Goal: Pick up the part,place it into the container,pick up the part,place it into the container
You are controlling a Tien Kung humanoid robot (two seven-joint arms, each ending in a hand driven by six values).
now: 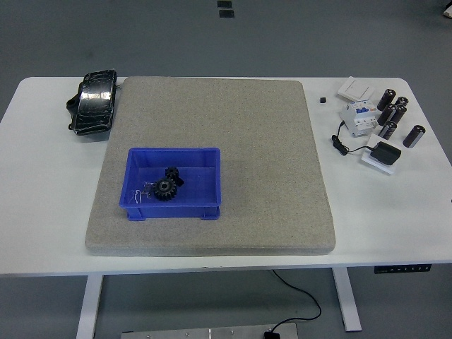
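Neither robot hand is in view, so their state cannot be told. The blue container [174, 183] sits on the grey mat [212, 162] toward 8 o'clock. Two black gear parts [167, 185] lie inside it, touching, with a small clear piece [139, 193] beside them at 9 o'clock.

both arms and hands out of view, neither reaching in over the table
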